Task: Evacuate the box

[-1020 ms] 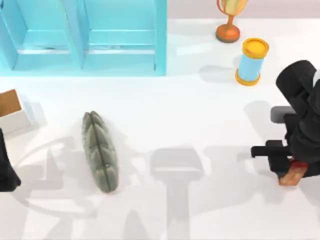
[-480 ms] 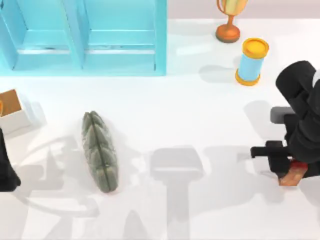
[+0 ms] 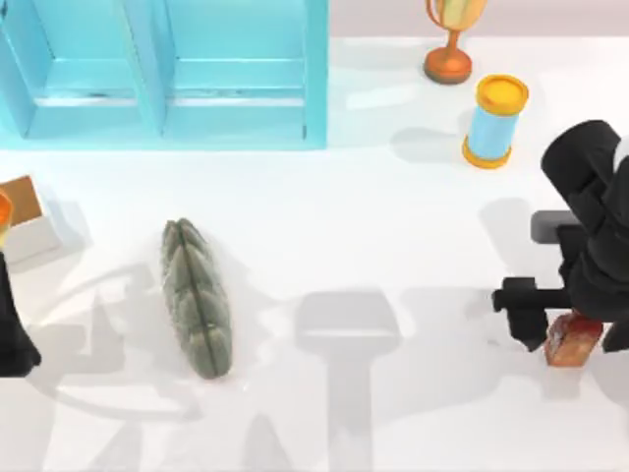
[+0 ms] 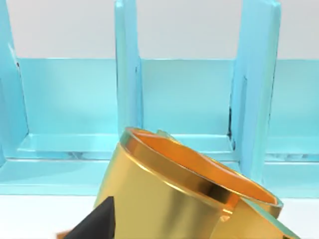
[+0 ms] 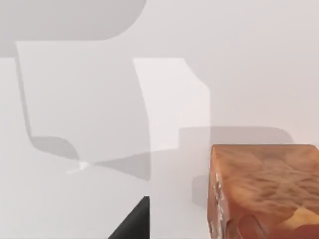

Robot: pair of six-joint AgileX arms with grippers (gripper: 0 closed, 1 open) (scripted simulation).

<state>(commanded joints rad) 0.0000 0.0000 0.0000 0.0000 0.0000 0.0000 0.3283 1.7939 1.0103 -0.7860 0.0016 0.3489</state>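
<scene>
Gold cup (image 4: 169,194) now raised over the box (image 3: 25,221), left pincer clamped on it.

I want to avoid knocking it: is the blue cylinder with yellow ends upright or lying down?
Upright. In the top view the blue cylinder stands on one yellow end, the other facing up.

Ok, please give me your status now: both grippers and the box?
Left gripper at table's left edge, holding gold cup by the box. Right gripper at right side, beside brown block. Nothing blocking.
</scene>
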